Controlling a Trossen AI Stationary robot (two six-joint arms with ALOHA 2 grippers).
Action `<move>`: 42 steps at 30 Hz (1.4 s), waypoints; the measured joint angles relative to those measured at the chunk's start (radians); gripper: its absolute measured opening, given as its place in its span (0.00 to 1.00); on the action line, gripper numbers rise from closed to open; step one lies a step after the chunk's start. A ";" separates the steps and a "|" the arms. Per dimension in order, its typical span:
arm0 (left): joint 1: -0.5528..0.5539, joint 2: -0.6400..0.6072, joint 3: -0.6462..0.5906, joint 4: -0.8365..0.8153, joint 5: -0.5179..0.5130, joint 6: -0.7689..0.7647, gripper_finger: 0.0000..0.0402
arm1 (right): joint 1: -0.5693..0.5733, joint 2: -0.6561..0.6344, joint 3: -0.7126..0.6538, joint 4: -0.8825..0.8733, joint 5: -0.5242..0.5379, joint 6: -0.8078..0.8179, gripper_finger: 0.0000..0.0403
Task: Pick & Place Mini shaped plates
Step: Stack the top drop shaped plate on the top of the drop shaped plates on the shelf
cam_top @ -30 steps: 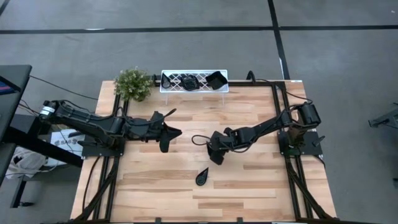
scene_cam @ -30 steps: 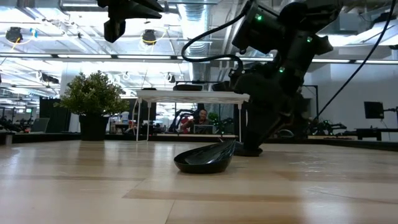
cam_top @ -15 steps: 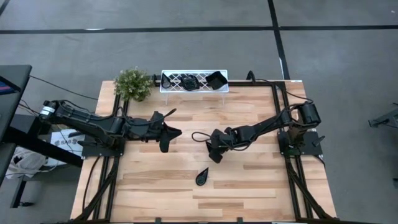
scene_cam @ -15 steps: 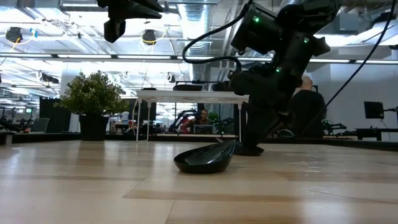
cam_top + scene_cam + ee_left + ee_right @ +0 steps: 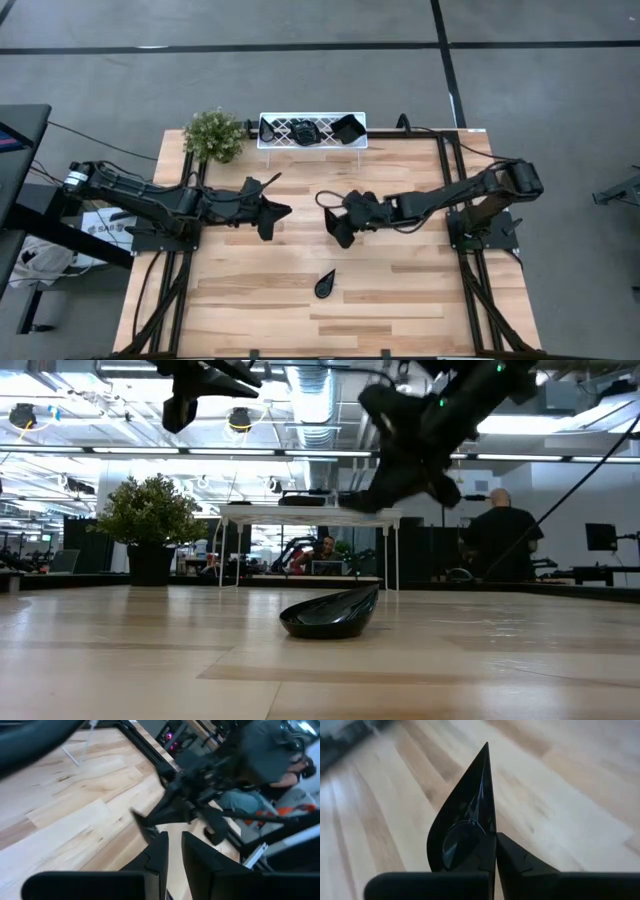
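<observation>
Wooden table (image 5: 400, 300), filling the lower centre of the overhead frame, with broad bare boards along its lower part. White tray (image 5: 312, 131), raised on legs at the table's upper edge, holds three black plates, one at its left end, one at centre (image 5: 303, 129) and one at its right end (image 5: 346, 128). Potted plant (image 5: 213, 135), upper left, just beside the tray. Left gripper (image 5: 266, 231), left of centre, fingers narrowly parted, empty. Right gripper (image 5: 340, 236), centre, pinched on a teardrop plate (image 5: 465, 827) lifted off the table. Another teardrop plate (image 5: 325, 284) lies below centre, apart from both arms.
</observation>
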 joint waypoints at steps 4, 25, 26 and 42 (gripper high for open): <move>0.033 0.005 0.000 0.003 -0.002 -0.047 0.17 | 0.000 -0.050 0.000 0.027 0.037 -0.007 0.00; 0.119 0.175 -0.001 0.135 0.010 -0.214 0.28 | -0.004 0.034 0.086 0.091 0.149 -0.019 0.00; 0.119 0.183 0.000 0.138 0.009 -0.221 0.28 | -0.004 0.034 0.089 0.086 0.156 -0.019 0.00; 0.125 0.261 -0.001 0.149 -0.011 -0.339 0.27 | -0.052 0.034 0.109 0.014 0.201 -0.002 0.00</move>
